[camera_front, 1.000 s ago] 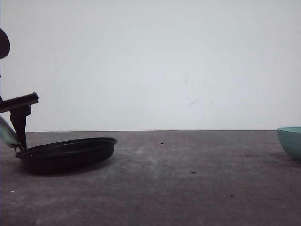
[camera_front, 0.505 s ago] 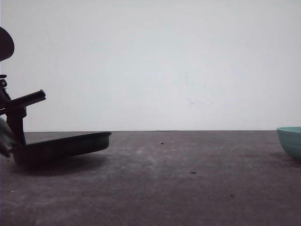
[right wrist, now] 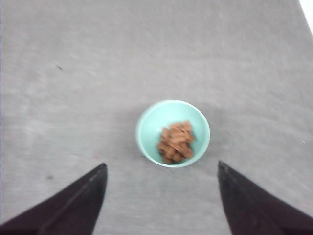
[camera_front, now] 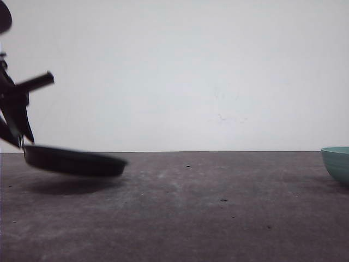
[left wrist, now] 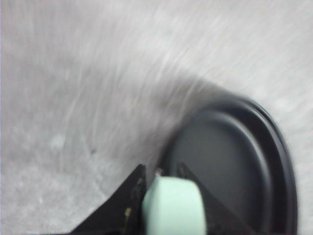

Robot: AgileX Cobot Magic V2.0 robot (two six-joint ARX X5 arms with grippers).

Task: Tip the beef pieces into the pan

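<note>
Left gripper (left wrist: 161,196) clamps pan (camera_front: 73,160) handle (left wrist: 172,205), airborne, tilted; you risk slip. Right gripper (right wrist: 161,196) apart above bowl's (right wrist: 146,128) beef pieces (right wrist: 175,142), 12 o'clock.

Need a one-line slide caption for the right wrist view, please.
Right gripper open above the teal bowl, beef pieces heaped inside it on the grey table.

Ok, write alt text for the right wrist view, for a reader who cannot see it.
A small teal bowl holding a heap of reddish-brown beef pieces sits on a grey table. The right tool hangs above it, its two dark fingers spread wide apart in the foreground and touching nothing.
</note>
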